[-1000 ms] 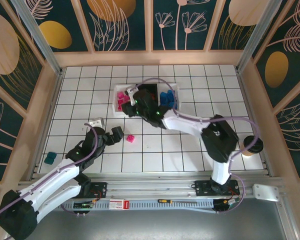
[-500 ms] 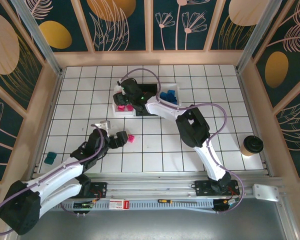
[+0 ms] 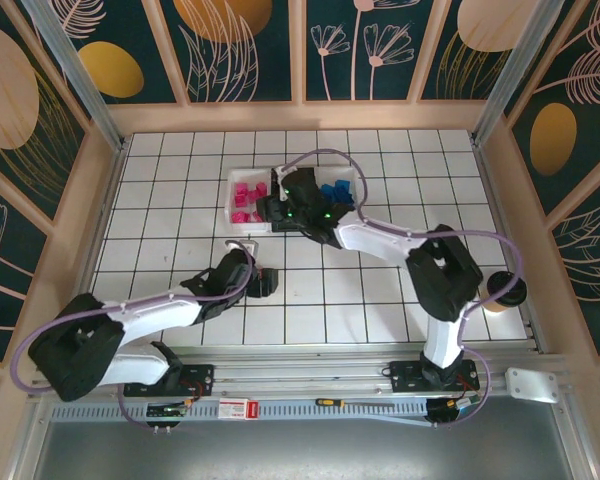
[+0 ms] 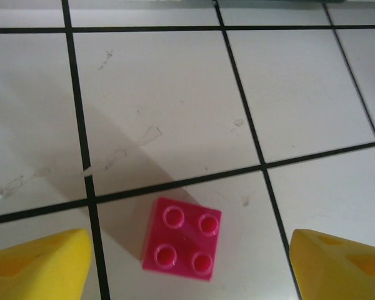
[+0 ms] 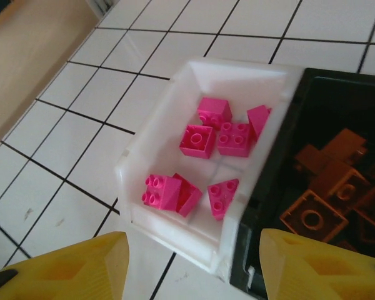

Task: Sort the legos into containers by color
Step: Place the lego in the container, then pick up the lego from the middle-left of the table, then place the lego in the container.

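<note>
A single magenta lego (image 4: 182,239) lies studs-up on the white tiles, between the yellow fingertips (image 4: 44,262) of my left gripper (image 4: 187,253), which is open around it without touching. From above, that gripper (image 3: 260,282) is low over the floor in front of the containers. My right gripper (image 5: 194,256) hangs open and empty over the near corner of the white container (image 5: 151,149), which holds several pink legos (image 5: 197,139). The black container (image 5: 362,94) beside it holds orange legos (image 5: 315,219). Blue legos (image 3: 332,192) lie in the other white container (image 3: 352,176).
A paper cup (image 3: 507,290) stands at the right, beside the right arm's elbow. Wooden walls (image 3: 95,200) enclose the tiled floor. The three bins sit side by side at the back centre, with my right arm (image 3: 380,238) stretched across in front of them.
My left gripper has moved right and down over the loose pink lego, its jaws narrowing. My right gripper has opened above the pink bin and shifted slightly right.
</note>
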Controlling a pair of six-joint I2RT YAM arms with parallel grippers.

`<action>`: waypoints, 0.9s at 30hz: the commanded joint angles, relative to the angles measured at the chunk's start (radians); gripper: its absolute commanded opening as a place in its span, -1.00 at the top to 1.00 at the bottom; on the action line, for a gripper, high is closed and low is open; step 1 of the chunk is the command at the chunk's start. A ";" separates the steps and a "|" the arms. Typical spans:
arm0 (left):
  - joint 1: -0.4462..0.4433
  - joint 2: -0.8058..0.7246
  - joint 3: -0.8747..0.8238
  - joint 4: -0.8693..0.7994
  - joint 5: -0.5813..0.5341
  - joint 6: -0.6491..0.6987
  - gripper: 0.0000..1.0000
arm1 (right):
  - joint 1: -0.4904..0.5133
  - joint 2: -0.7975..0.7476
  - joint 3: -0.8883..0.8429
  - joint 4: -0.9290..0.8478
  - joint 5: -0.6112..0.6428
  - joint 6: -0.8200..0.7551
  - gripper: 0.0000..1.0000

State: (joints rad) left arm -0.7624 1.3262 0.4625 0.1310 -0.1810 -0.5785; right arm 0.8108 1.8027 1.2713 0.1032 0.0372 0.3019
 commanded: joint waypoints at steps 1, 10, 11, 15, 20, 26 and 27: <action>-0.023 0.067 0.047 -0.004 -0.103 0.047 -0.60 | -0.006 -0.105 -0.111 0.089 0.037 0.041 -0.15; -0.054 0.207 0.089 0.016 -0.140 0.063 -0.15 | -0.026 -0.271 -0.285 0.119 0.059 0.080 -0.15; -0.056 0.208 0.090 0.019 -0.140 0.061 -0.06 | -0.028 -0.279 -0.291 0.119 0.059 0.081 -0.14; -0.056 0.192 0.090 0.017 -0.138 0.051 0.35 | -0.029 -0.314 -0.318 0.115 0.079 0.085 -0.15; -0.034 0.083 0.116 -0.010 -0.184 0.043 0.48 | -0.030 -0.367 -0.375 0.117 0.099 0.098 -0.15; 0.137 0.027 0.253 0.000 -0.138 0.049 0.48 | -0.039 -0.435 -0.462 0.127 0.126 0.120 -0.15; 0.161 0.054 0.290 0.001 -0.128 0.059 0.47 | -0.042 -0.443 -0.471 0.122 0.129 0.124 -0.15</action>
State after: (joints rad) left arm -0.6525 1.3655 0.6750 0.1131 -0.3157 -0.5274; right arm 0.7818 1.3994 0.8288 0.1989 0.1238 0.4011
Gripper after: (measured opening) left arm 0.297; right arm 0.573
